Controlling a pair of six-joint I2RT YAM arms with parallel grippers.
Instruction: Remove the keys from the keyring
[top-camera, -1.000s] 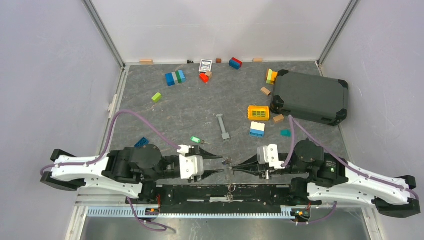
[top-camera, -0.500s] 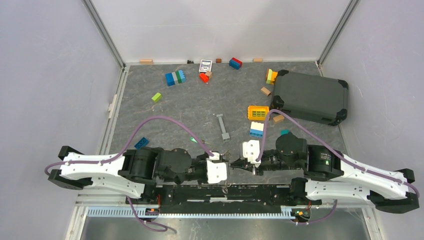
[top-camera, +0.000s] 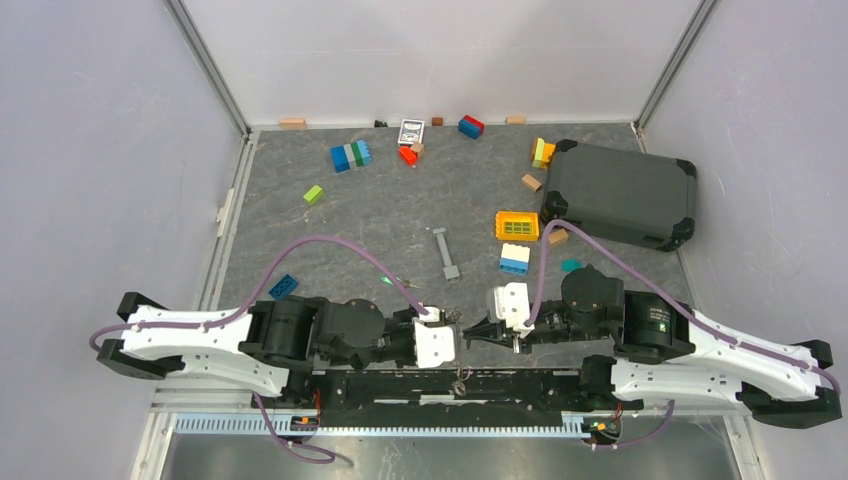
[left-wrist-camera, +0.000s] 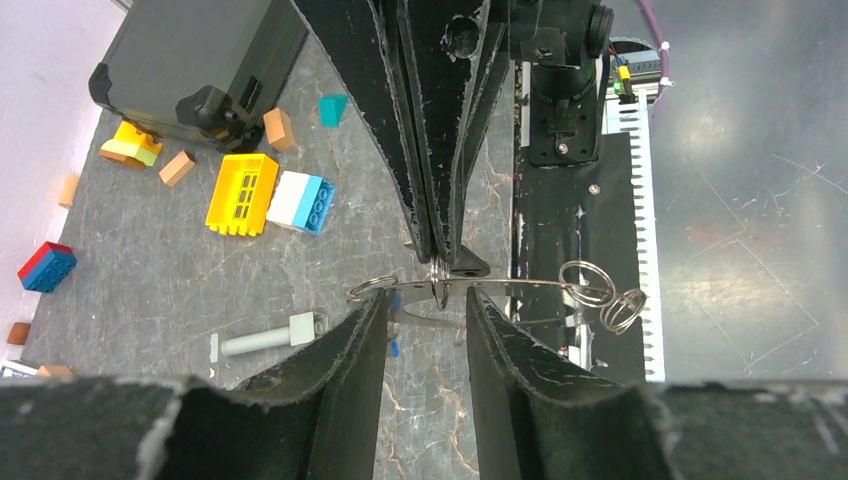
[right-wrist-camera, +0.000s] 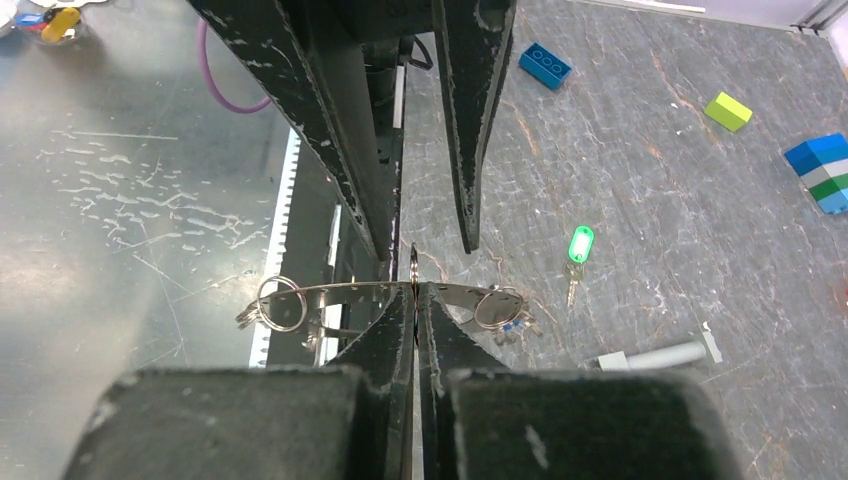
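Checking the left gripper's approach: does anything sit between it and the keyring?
Nothing visible does. The open left gripper faces the keyring directly, its fingers either side of where the shut right gripper pinches it.

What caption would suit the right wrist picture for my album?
Right gripper clamps the keyring as the open left gripper straddles it; a green-headed key lies loose beyond.
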